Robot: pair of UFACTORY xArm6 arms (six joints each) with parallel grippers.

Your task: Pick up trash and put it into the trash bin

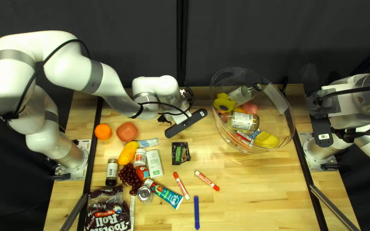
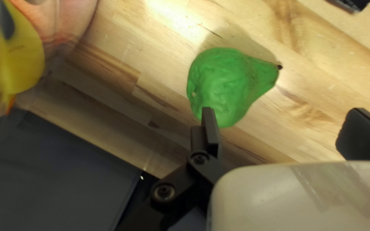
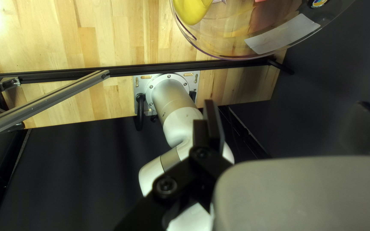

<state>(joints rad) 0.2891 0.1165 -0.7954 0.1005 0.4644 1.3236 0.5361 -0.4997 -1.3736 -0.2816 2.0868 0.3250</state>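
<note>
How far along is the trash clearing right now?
Partly done, it looks, if the clear bowl is the bin: two bottles lie inside among other things. Nothing is in hand: my left pincer is open beside a green pear, and my right pincer is open too. Likely left on the table: the black packet and the silver can.

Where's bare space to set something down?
Widest: near side of the clear bin, between the blue marker and right-hand rail. Smaller: between the black packet and bin. Crowded: around the grapes, toothpaste and can.
</note>
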